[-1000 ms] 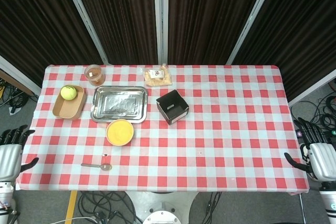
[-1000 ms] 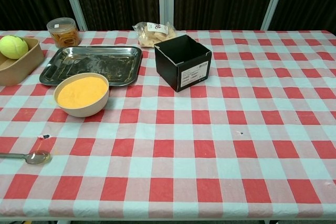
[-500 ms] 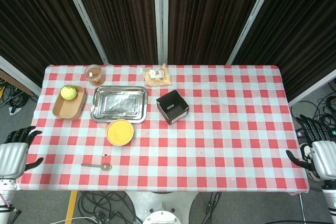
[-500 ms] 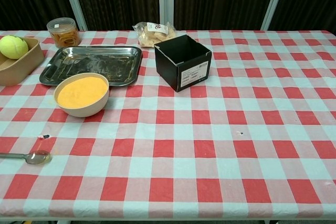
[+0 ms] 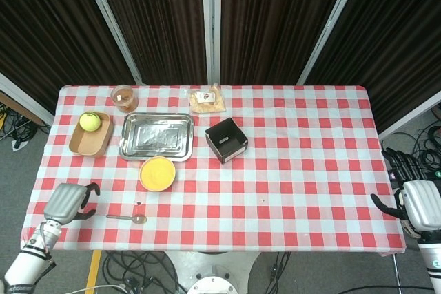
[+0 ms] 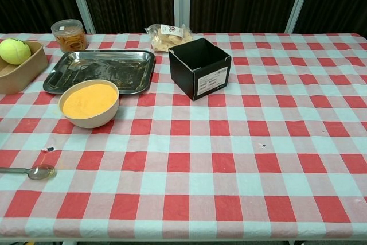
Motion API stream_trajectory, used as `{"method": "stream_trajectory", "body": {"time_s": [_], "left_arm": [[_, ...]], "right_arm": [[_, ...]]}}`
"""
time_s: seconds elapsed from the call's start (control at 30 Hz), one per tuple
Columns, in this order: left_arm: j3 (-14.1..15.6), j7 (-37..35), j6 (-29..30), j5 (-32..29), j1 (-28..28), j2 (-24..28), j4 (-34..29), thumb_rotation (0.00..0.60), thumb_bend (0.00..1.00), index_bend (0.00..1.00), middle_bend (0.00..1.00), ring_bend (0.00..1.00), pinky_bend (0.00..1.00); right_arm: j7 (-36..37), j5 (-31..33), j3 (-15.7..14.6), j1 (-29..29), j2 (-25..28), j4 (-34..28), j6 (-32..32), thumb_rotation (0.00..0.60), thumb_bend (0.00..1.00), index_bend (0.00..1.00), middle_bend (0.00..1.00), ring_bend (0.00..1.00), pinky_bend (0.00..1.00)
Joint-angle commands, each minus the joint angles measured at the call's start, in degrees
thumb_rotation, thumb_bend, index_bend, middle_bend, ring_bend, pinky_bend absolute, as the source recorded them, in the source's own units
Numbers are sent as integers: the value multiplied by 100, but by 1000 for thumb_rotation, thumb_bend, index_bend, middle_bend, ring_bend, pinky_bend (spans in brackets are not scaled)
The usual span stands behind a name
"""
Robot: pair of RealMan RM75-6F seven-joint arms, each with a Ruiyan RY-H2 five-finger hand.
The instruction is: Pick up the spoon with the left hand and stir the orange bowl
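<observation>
A metal spoon (image 5: 128, 218) lies flat near the table's front left edge, its bowl end pointing right; the chest view shows the spoon (image 6: 28, 171) at its left edge. Just behind it stands the orange bowl (image 5: 157, 173), also in the chest view as a cream bowl (image 6: 89, 102) filled with orange. My left hand (image 5: 67, 202) hovers over the table's left edge, a short way left of the spoon's handle, fingers apart and holding nothing. My right hand (image 5: 413, 202) hangs off the table's right edge, fingers spread and empty. Neither hand appears in the chest view.
A metal tray (image 5: 157, 136) sits behind the bowl. A black open box (image 5: 226, 140) stands mid-table. At the back left are a cardboard tray (image 5: 89, 142) with a tennis ball (image 5: 89, 122), a jar of snacks (image 5: 125, 98) and a snack bag (image 5: 207, 100).
My left hand has swung in from beside the table's left edge to over the cloth, closer to the spoon's handle. The right hand has barely shifted.
</observation>
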Motion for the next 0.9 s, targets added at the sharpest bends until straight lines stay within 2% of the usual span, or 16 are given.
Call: {"method": "stream_trajectory", "body": {"time_s": [0.03, 0.33, 0.9], "left_arm": [[85, 34, -196, -56, -126, -244, 124, 600, 222, 513, 872, 856, 976], [216, 335, -385, -314, -134, -677, 243, 600, 220, 516, 901, 877, 981], [260, 811, -606, -796, -212, -963, 92, 600, 337, 559, 914, 889, 983]], "right_arm": [[-13, 5, -4, -4, 3, -12, 7, 600, 197, 0, 57, 0, 0], [-11, 21, -30, 2, -10, -14, -23, 600, 198, 0, 58, 0, 0], [25, 11, -72, -37, -13, 16, 32, 600, 198, 0, 59, 0, 0]]}}
